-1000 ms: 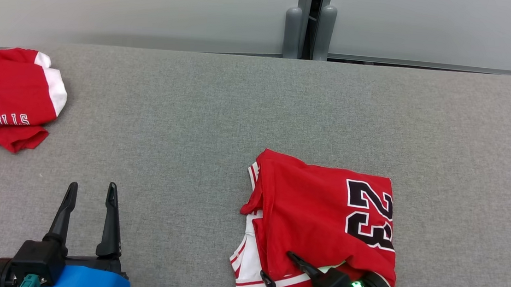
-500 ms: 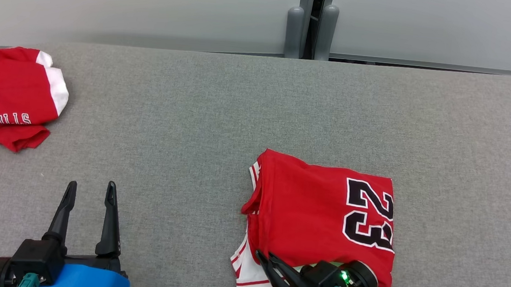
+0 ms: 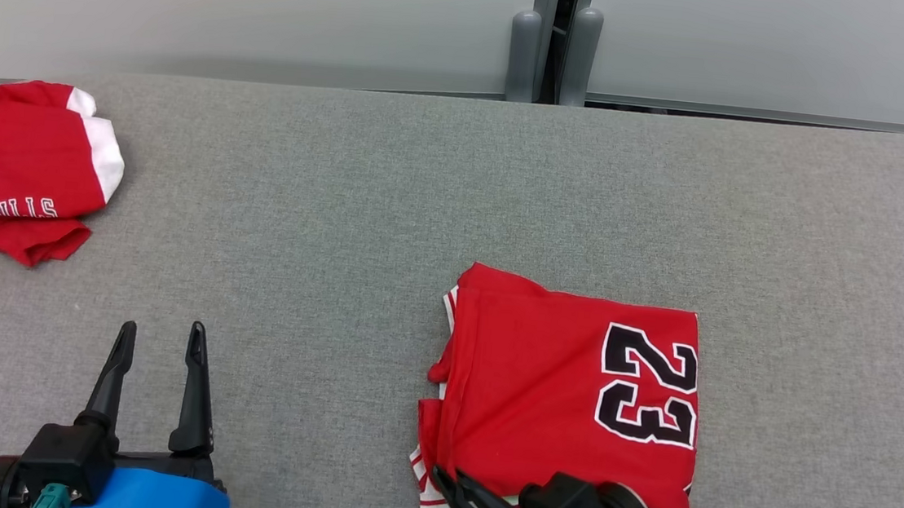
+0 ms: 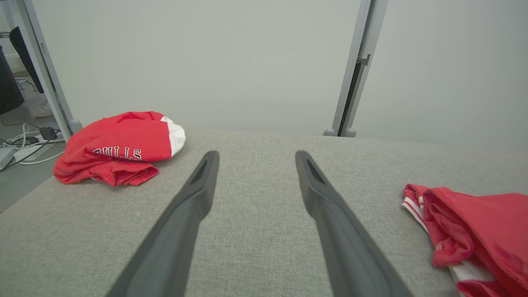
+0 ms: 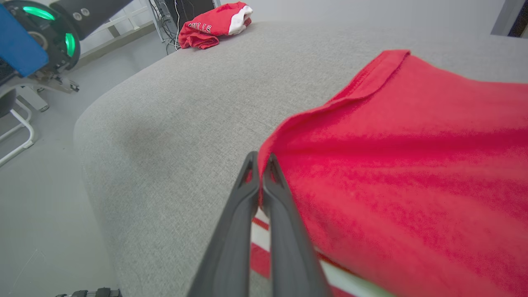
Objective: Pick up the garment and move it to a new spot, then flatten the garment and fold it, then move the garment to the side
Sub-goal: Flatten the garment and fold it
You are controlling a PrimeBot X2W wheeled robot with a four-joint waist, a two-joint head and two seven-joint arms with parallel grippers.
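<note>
Right wrist view: the right gripper (image 5: 259, 160) is pinched tight on the near left edge of the folded red number 23 jersey (image 5: 412, 165), which lies right of centre on the grey padded table (image 5: 173, 103). The left gripper (image 3: 161, 329) hovers spread and empty. A crumpled red Bulls garment (image 3: 10, 166) sits far left.

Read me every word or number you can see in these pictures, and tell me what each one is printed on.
"23": black with a white outline, lying sideways on the folded red jersey.
"ULLS": white letters, upright, on the crumpled red garment; the letter before them is partly hidden.
No other text is readable.
</note>
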